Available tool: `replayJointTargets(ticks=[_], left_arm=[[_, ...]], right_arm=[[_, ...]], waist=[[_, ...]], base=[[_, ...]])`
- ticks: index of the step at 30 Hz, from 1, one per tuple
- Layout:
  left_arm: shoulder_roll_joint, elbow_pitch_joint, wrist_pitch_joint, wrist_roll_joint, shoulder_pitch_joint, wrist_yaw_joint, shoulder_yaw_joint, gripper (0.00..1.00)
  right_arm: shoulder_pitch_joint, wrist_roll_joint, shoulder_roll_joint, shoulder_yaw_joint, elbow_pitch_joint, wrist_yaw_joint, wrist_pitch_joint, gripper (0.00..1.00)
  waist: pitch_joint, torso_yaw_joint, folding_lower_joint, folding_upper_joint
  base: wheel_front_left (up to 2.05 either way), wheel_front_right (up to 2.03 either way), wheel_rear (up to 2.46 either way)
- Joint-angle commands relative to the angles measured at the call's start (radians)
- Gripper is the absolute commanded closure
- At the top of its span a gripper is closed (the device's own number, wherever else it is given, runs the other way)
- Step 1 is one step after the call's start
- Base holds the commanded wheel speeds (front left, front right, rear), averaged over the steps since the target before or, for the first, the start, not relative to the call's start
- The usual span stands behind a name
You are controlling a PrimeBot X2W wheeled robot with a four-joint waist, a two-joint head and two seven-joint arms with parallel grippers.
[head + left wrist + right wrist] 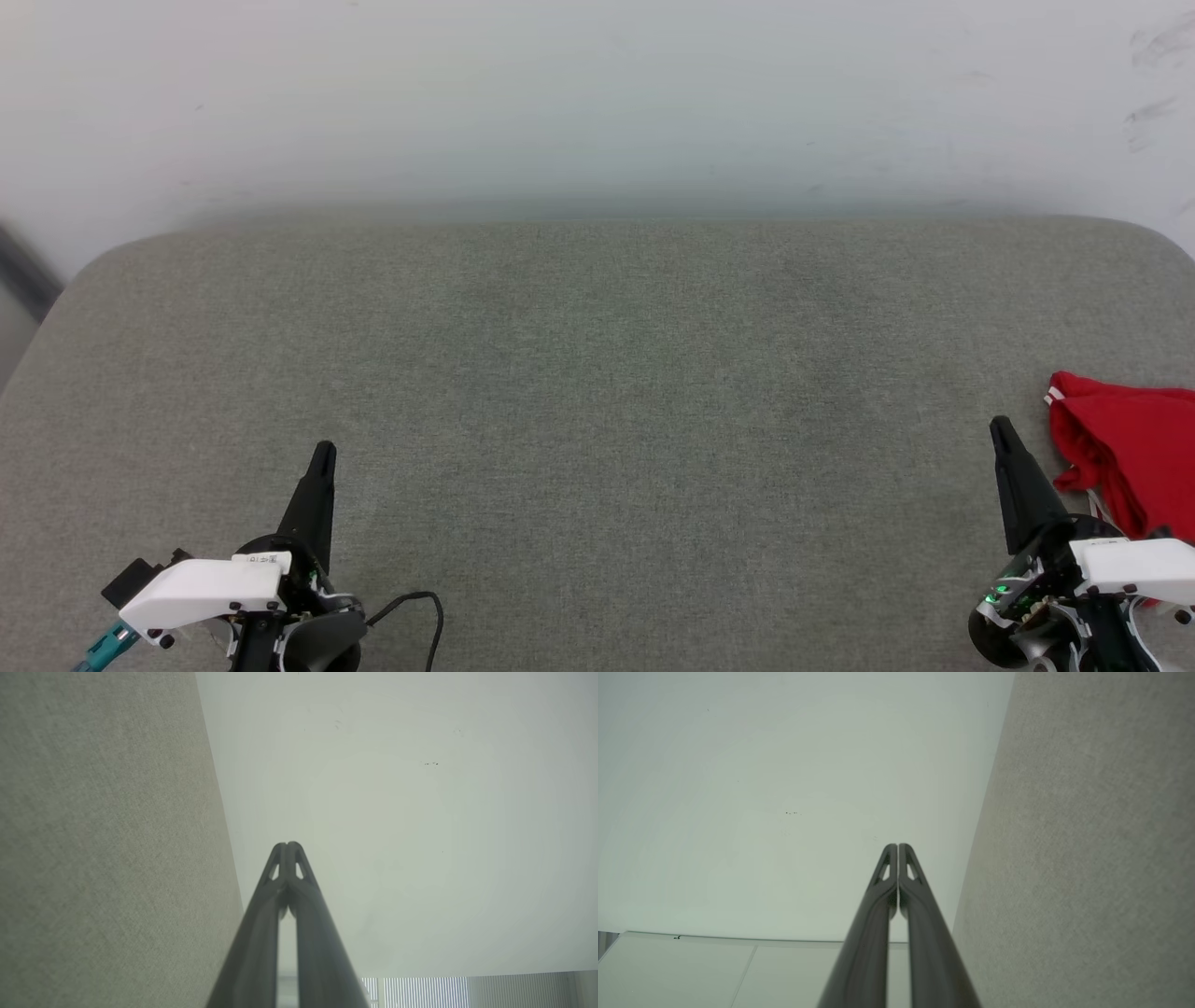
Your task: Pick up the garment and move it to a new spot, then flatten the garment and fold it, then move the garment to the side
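We saw a grey woven-fabric surface with rounded far corners, running up to a pale wall. Dark scuffs marked the wall at the far right (faint, smeared ones). At the far left, a blurred dark strip ran beside the surface. The left wrist view caught a pale ribbed panel.

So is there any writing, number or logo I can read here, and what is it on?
Nothing here can be read.
Sticker at the base of the left gripper: dark print, too small to read.
Jersey: the part in view is plain red with a bit of white trim, with no word or number on it.
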Motion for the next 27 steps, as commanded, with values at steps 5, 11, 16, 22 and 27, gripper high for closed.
replayJointTargets(ticks=[5,11,16,22,27], left_arm=[[-0.001,-0.003,0.003,-0.001,-0.008,-0.004,0.002,1.0],[-0.001,-0.003,0.003,0.0,-0.008,-0.004,0.002,1.0],[-0.001,-0.003,0.003,0.0,-0.008,-0.004,0.002,1.0],[-0.001,-0.003,0.003,0.0,-0.008,-0.004,0.002,1.0],[-0.001,-0.003,0.003,0.0,-0.008,-0.004,0.002,1.0]], right_arm=[[-0.011,0.003,0.002,-0.001,0.001,0.0,0.001,1.0],[-0.011,0.003,0.002,0.0,0.001,0.0,0.001,1.0],[-0.011,0.003,0.002,0.0,0.001,0.0,0.001,1.0],[-0.011,0.003,0.002,0.0,0.001,0.0,0.001,1.0],[-0.011,0.003,0.002,0.0,0.001,0.0,0.001,1.0]], waist=[[0.0,0.0,0.0,0.0],[0.0,0.0,0.0,0.0],[0.0,0.0,0.0,0.0],[0.0,0.0,0.0,0.0],[0.0,0.0,0.0,0.0]], base=[[0.0,0.0,0.0],[0.0,0.0,0.0],[0.0,0.0,0.0],[0.0,0.0,0.0],[0.0,0.0,0.0]])
